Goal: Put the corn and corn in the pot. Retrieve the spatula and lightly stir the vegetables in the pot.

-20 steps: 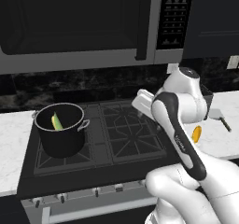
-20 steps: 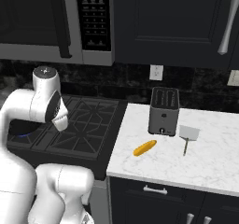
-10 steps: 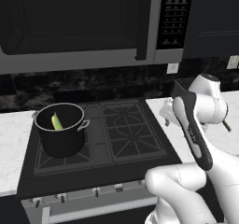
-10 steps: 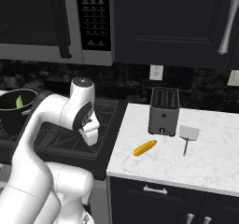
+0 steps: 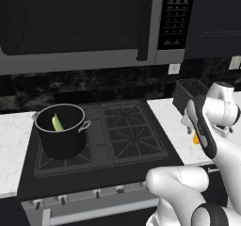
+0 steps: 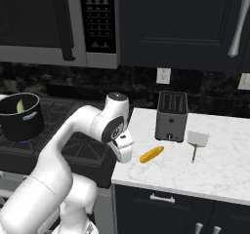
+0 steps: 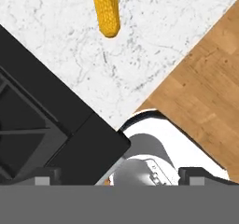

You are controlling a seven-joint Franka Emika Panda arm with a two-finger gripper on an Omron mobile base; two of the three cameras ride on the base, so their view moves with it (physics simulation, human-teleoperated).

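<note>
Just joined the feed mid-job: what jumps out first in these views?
The yellow corn lies alone on the white marble counter, in front of the toaster, with the open gripper to its left. The other, husked cob already sits in the black pot on the stove's left burner.

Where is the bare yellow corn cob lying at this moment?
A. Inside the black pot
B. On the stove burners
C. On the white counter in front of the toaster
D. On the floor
C: the yellow corn cob lies on the white counter, just in front of the toaster and left of the spatula.
</note>
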